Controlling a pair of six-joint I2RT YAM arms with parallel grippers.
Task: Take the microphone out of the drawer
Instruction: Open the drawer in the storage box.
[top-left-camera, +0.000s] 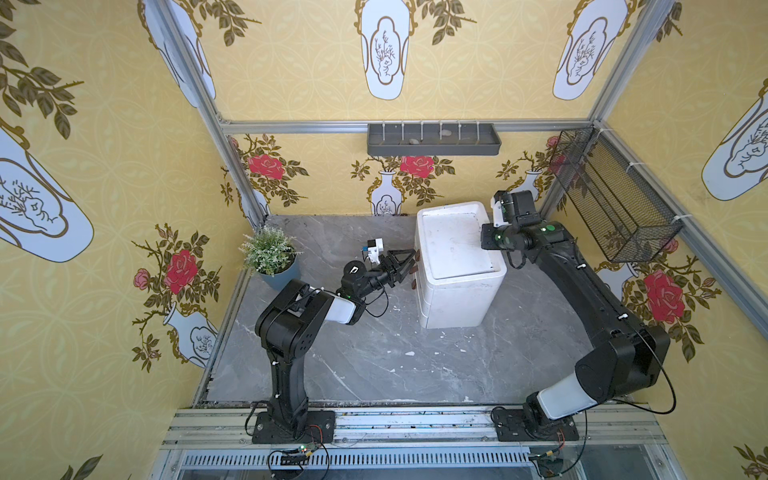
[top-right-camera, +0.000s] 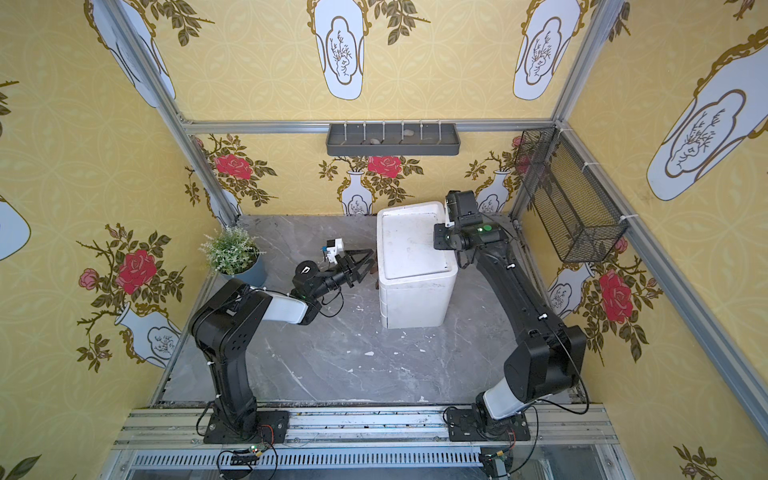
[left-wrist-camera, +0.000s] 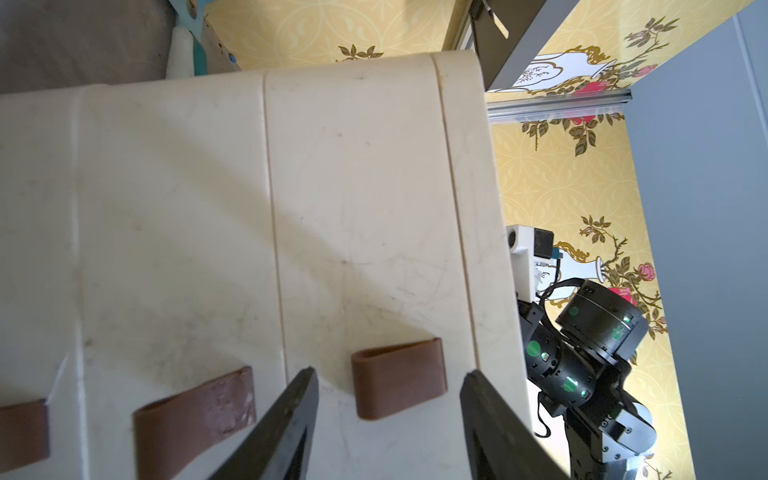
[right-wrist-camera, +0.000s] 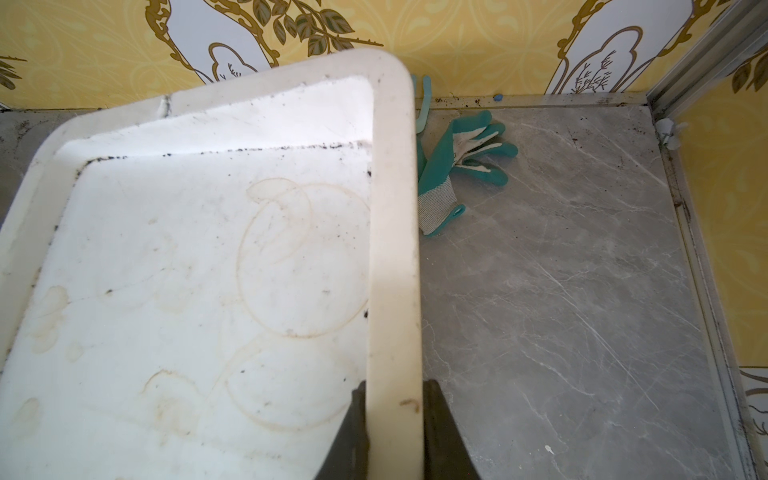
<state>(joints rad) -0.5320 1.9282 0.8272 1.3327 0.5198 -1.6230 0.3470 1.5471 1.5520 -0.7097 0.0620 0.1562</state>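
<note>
Microphone not in sight anywhere; all three drawers of the white drawer unit (top-left-camera: 455, 299) are pushed in, so I take it to be inside one, which one I cannot tell. Opening step is in hand, nothing pulled yet. In the left wrist view the top drawer (left-wrist-camera: 361, 208) shows its brown handle (left-wrist-camera: 399, 378) sitting between the two black fingers of the left gripper (left-wrist-camera: 390, 372). The jaws are spread wide, one on either side of the handle, with no contact that I can make out. The left gripper faces the unit's left side, where the handles are. The right gripper (right-wrist-camera: 395, 386) is clenched across the raised rim (right-wrist-camera: 395, 249) of the unit's top on the right, apparently bracing it. Next move, as I judge it: ease in a touch, pinch the handle, then draw straight out to the left while the right arm holds the unit from sliding on the table (top-left-camera: 374, 365). Risk: the handle looks soft and may slip. A teal glove (right-wrist-camera: 457, 166) lies behind the unit, and a potted plant (top-left-camera: 270, 253) stands far left, clear of the pull path.
</note>
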